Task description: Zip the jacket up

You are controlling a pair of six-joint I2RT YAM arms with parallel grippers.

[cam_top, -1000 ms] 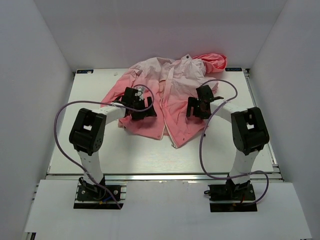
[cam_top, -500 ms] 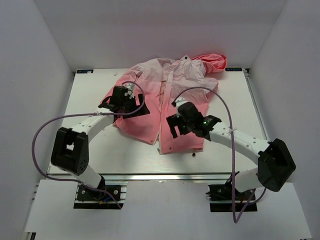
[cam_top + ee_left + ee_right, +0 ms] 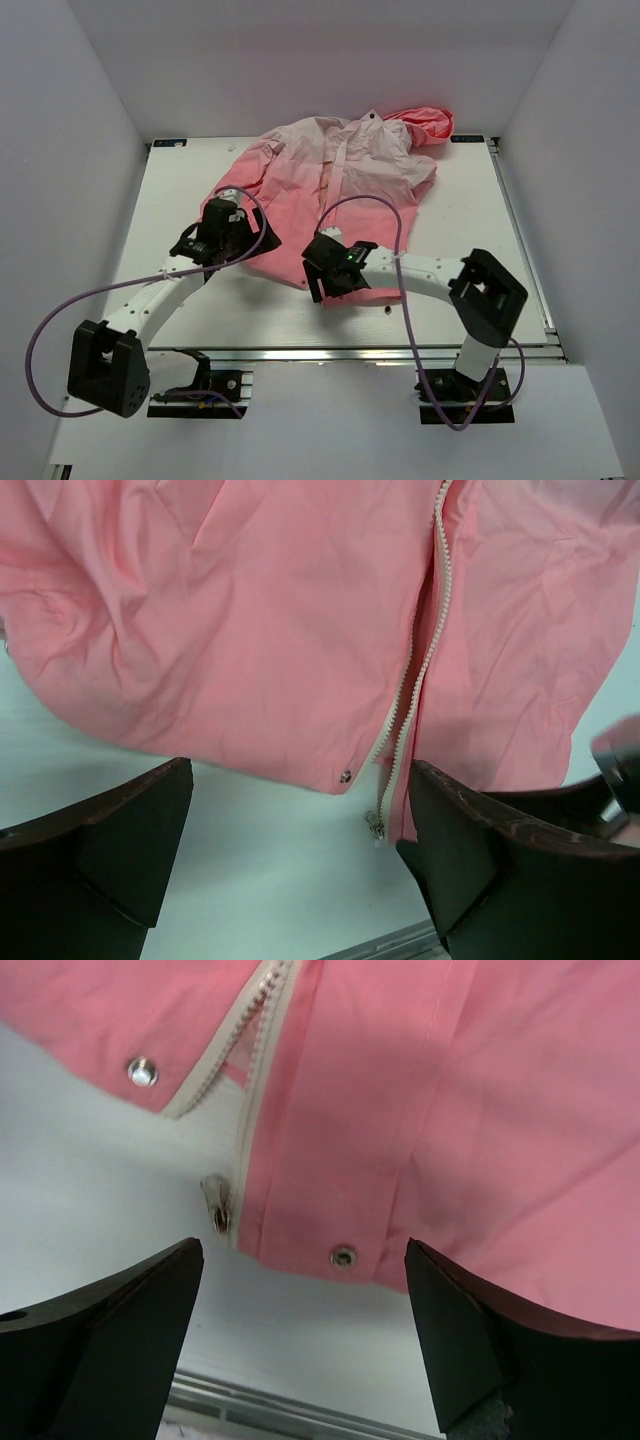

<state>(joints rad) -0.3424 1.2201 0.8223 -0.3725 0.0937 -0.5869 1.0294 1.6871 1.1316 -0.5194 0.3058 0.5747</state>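
The pink jacket [image 3: 335, 175] lies flat on the table, hood at the far right, hem toward me. Its white zipper [image 3: 415, 670] stands unzipped, the two tapes lying apart at the hem. The metal slider [image 3: 217, 1212] lies on the table at the hem's bottom, also seen as a small pull [image 3: 377, 826] in the left wrist view. My left gripper [image 3: 238, 243] hovers open over the left hem, with bare table between its fingers [image 3: 110, 850]. My right gripper [image 3: 320, 283] hovers open just above the hem beside the slider, holding nothing.
Metal snaps [image 3: 343, 1256] dot the hem on both sides of the zipper. The table's near rail [image 3: 300, 1415] runs just below the hem. Purple cables [image 3: 400, 225] loop from both arms over the table. White walls close in the table on three sides.
The left gripper rose and moved left, the right gripper moved left to the zipper's bottom end. The hem shifted slightly leftward.
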